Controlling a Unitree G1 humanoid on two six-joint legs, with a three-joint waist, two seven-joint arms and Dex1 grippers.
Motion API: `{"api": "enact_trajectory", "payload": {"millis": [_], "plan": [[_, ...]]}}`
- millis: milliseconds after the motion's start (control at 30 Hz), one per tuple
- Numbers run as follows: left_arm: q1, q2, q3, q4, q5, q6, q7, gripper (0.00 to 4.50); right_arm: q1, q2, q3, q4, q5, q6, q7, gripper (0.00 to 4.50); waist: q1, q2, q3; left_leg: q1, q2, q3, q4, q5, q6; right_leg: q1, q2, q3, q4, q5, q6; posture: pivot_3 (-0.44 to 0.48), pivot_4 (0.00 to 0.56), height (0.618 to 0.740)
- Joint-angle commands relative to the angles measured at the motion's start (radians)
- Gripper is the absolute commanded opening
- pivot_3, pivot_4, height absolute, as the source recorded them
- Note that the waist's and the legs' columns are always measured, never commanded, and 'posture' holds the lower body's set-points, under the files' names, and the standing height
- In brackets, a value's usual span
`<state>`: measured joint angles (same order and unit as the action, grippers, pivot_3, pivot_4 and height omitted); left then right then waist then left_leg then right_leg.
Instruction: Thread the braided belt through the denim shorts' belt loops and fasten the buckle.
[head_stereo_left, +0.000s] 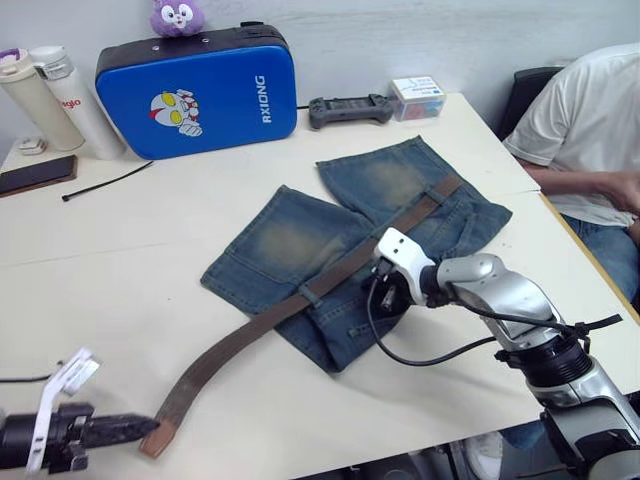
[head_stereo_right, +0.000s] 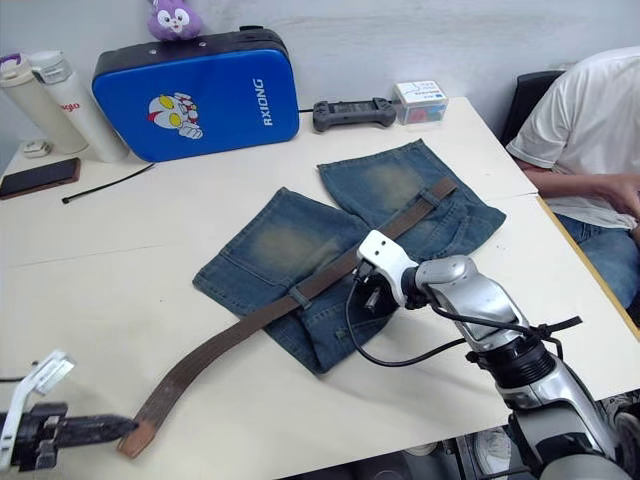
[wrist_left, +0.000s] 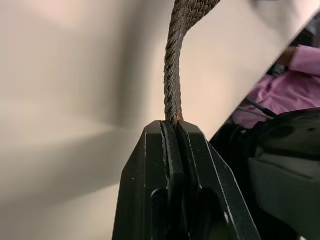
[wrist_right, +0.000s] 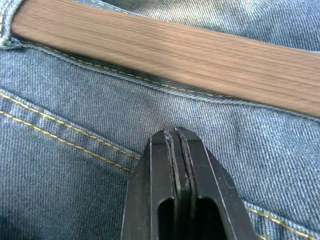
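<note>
The denim shorts (head_stereo_left: 300, 240) lie flat mid-table. The braided belt (head_stereo_left: 250, 330) runs diagonally over the waistband, from the front left to the far right (head_stereo_left: 440, 190). It passes under at least two of the belt loops (head_stereo_left: 308, 295). My left gripper (head_stereo_left: 140, 430) is near the table's front-left edge, shut on the belt's tan end (head_stereo_left: 158, 438); the left wrist view shows the strap (wrist_left: 172, 75) rising from the closed fingers. My right gripper (wrist_right: 175, 132) is shut, its tips on the denim just beside the belt (wrist_right: 175, 55). The buckle is out of view.
A blue hard case (head_stereo_left: 195, 90), two bottles (head_stereo_left: 50, 95) and a phone (head_stereo_left: 35, 175) stand at the back left. A black controller (head_stereo_left: 350, 108) and a small box (head_stereo_left: 417, 97) are behind the shorts. A person (head_stereo_left: 590, 130) sits at the table's right side.
</note>
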<state>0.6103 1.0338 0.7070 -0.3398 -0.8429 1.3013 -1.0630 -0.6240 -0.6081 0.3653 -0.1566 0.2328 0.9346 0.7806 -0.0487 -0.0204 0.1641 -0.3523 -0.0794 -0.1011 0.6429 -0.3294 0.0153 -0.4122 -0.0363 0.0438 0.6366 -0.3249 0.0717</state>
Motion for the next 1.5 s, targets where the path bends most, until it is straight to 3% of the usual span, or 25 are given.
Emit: {"api": "enact_trajectory", "payload": {"millis": [33,300,567,733,900,1100,1200,1333,1433,1500], "plan": [[0.051,0.003,0.076,0.072,0.061,-0.071,-0.03,0.02,0.003,0.028,0.052,0.044,-0.022,-0.007,0.012,0.0,-0.002,0.001,0.0,0.0,0.001,0.0,0.0,0.0,0.0,0.0,0.0,0.0,0.0,0.0,-0.001,0.0,0.15,0.74],[0.105,0.012,0.107,0.205,0.131,-0.165,-0.092,0.02,0.004,0.039,0.046,0.048,-0.039,-0.012,0.024,0.0,-0.005,0.002,0.001,0.0,0.006,0.0,0.0,-0.003,-0.004,0.0,0.006,0.0,-0.002,0.0,-0.004,0.0,0.15,0.74],[0.135,0.038,0.068,0.341,0.251,-0.279,-0.121,0.02,0.01,0.05,0.044,0.039,-0.04,-0.007,0.019,0.0,-0.005,0.002,0.001,0.0,0.008,0.0,-0.001,-0.004,-0.006,-0.001,0.008,0.0,-0.001,0.0,-0.006,0.0,0.15,0.74],[0.077,0.04,0.046,0.341,0.259,-0.309,-0.116,0.02,0.01,0.063,0.044,0.037,-0.044,-0.005,0.018,0.0,-0.005,0.003,0.002,0.001,0.008,0.0,-0.002,-0.004,-0.006,-0.001,0.008,0.0,-0.001,0.0,-0.006,0.0,0.15,0.74],[-0.011,0.056,0.057,0.324,0.235,-0.3,-0.119,2.01,0.008,0.059,0.02,0.024,-0.034,0.005,0.028,0.0,-0.003,0.003,0.002,0.001,0.009,0.0,-0.004,-0.004,-0.007,-0.001,0.009,0.0,-0.001,0.0,-0.007,0.0,0.15,0.74],[-0.234,0.155,0.046,0.2,0.167,-0.185,-0.076,4.48,-0.018,0.063,-0.104,-0.094,0.089,0.12,0.056,0.0,0.01,0.002,0.003,-0.002,0.009,0.0,-0.005,-0.003,-0.008,-0.005,0.009,0.0,-0.001,0.001,-0.008,0.0,0.15,0.74],[-0.394,0.192,-0.016,0.101,0.085,-0.127,-0.051,4.48,-0.028,0.061,-0.176,-0.17,0.176,0.198,0.067,0.0,0.021,0.008,0.007,-0.009,0.008,0.001,-0.005,0.0,-0.013,-0.012,0.008,0.0,-0.001,0.001,-0.007,0.0,0.15,0.74],[-0.711,0.179,-0.222,-0.051,-0.056,-0.107,-0.014,4.48,-0.04,-0.011,-0.279,-0.256,0.28,0.295,0.093,0.0,0.029,0.013,0.01,-0.03,0.008,0.0,0.007,0.001,-0.014,-0.032,0.009,-0.001,0.011,0.001,-0.007,0.0,0.15,0.74],[-1.004,0.048,-0.437,-0.109,-0.099,-0.108,0.056,4.5,-0.031,-0.101,-0.341,-0.298,0.337,0.331,0.122,0.87,0.035,0.014,0.011,-0.035,0.007,0.0,0.01,0.001,-0.011,-0.034,0.008,-0.002,0.01,0.002,-0.005,0.0,0.15,0.74],[-1.138,-0.06,-0.555,-0.119,-0.1,-0.099,0.098,4.5,-0.02,-0.16,-0.366,-0.317,0.354,0.338,0.125,1.77,0.035,0.014,0.011,-0.036,0.007,0.001,0.012,0.002,-0.01,-0.034,0.008,-0.002,0.01,0.003,-0.003,0.0,0.15,0.74]]}}
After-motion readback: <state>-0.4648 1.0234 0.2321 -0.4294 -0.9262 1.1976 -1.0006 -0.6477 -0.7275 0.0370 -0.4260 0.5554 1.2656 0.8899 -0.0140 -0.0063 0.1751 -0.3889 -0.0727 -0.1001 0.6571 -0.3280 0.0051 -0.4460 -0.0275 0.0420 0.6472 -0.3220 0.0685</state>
